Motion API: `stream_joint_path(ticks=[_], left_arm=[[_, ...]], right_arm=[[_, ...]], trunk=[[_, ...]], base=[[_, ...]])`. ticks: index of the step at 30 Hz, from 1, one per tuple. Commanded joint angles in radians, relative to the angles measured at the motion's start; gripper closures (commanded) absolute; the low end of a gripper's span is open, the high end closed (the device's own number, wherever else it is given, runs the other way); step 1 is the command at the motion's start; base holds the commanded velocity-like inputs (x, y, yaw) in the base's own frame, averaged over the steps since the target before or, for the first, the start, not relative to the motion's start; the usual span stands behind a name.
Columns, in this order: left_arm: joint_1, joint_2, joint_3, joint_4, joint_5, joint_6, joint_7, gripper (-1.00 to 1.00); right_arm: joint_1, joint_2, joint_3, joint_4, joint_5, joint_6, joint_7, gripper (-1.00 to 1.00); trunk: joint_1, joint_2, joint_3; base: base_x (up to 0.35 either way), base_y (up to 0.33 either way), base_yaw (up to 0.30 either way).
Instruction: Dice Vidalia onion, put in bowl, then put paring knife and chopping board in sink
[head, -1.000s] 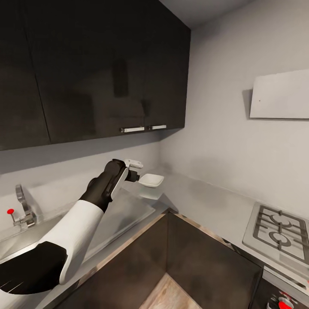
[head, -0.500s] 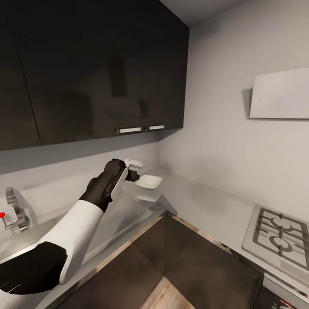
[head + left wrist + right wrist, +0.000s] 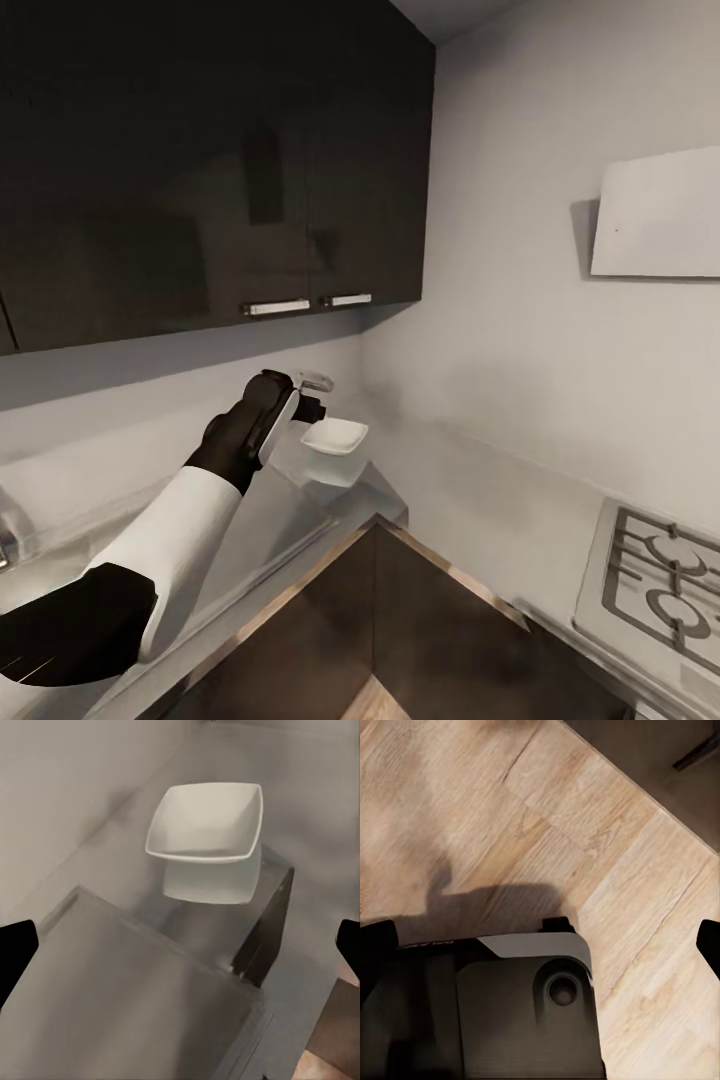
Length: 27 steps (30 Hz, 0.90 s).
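The white squarish bowl (image 3: 335, 437) rests on the grey countertop (image 3: 470, 500) in the corner beside the sink's drainboard (image 3: 270, 510). My left gripper (image 3: 318, 396) hovers just above and to the left of it, open, with nothing between its fingers. In the left wrist view the bowl (image 3: 206, 821) lies ahead past the drainboard (image 3: 112, 997), and it looks empty. The dark fingertips (image 3: 15, 952) stand wide apart at the picture's sides. My right gripper (image 3: 540, 937) is open over the wood floor. The onion, chopping board and paring knife are out of view.
Dark wall cabinets (image 3: 200, 170) hang over the worktop. A gas hob (image 3: 665, 590) sits at the right under a white hood (image 3: 660, 215). Dark base cabinet fronts (image 3: 400, 620) form an inner corner. The robot's base (image 3: 510, 1012) stands on the light wood floor (image 3: 585, 832).
The whole view has shifted: tap and cabinet handles slid left, the hob right and larger. The bowl sits slightly nearer my left gripper. The arm's pose looks unchanged.
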<state>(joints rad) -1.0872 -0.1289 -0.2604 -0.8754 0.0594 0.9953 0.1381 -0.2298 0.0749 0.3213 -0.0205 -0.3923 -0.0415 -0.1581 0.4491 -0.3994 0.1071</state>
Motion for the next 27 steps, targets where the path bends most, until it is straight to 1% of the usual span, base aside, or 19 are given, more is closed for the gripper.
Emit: stream_joint_path(ticks=[1,5,7,8,10,12,15,20,24,27], left_arm=[[0.0,0.0,-0.002,0.0,0.007,0.003,0.008,-1.0],[0.0,0.001,-0.002,0.0,0.007,0.003,0.008,-1.0],[0.0,0.001,-0.002,0.0,0.007,0.003,0.008,-1.0],[0.0,0.001,-0.002,0.0,0.006,0.003,0.008,-1.0],[0.0,0.002,-0.002,0.0,0.006,0.003,0.008,-1.0],[0.0,0.002,-0.002,0.0,0.006,0.003,0.008,-1.0],[0.0,0.002,-0.002,0.0,0.005,0.003,0.008,-1.0],[0.0,0.002,-0.002,0.0,0.005,0.003,0.008,-1.0],[0.0,0.003,-0.001,-0.001,0.005,0.003,0.008,-1.0],[0.0,0.002,0.0,-0.002,0.005,0.003,0.008,-1.0]], right_arm=[[0.0,0.0,0.008,0.001,-0.01,-0.001,-0.003,-1.0],[0.0,-0.002,0.008,0.002,-0.009,0.004,-0.012,-1.0],[0.001,-0.004,0.008,0.004,-0.009,0.007,-0.027,-1.0],[0.012,-0.006,0.008,0.005,-0.008,0.017,-0.05,-1.0],[0.041,-0.007,0.008,0.005,-0.008,0.037,-0.078,-1.0],[0.061,-0.009,0.008,0.005,-0.008,0.05,-0.088,-1.0],[0.111,-0.009,0.008,0.006,-0.008,0.064,-0.095,-1.0],[0.186,-0.011,0.008,0.006,-0.008,0.069,-0.097,-1.0],[0.273,-0.002,0.008,0.006,-0.009,0.068,-0.092,-1.0],[0.299,0.001,0.008,0.005,-0.009,0.067,-0.084,-1.0]], trunk=[[0.001,-0.001,0.0],[0.001,-0.001,0.0],[0.001,-0.001,0.0],[0.001,-0.001,0.0],[0.001,-0.001,0.0],[0.001,-0.001,0.0],[0.001,-0.001,0.0],[0.001,-0.001,0.0],[0.001,-0.001,0.0],[0.001,-0.001,0.0]], base=[[0.285,0.051,0.0],[0.223,0.088,0.0],[0.152,0.034,0.0],[0.129,0.015,0.0],[0.116,0.008,0.0],[0.107,0.004,0.0],[0.082,0.002,0.0],[0.027,0.0,0.0],[0.005,0.0,0.0],[0.001,0.0,0.0]])
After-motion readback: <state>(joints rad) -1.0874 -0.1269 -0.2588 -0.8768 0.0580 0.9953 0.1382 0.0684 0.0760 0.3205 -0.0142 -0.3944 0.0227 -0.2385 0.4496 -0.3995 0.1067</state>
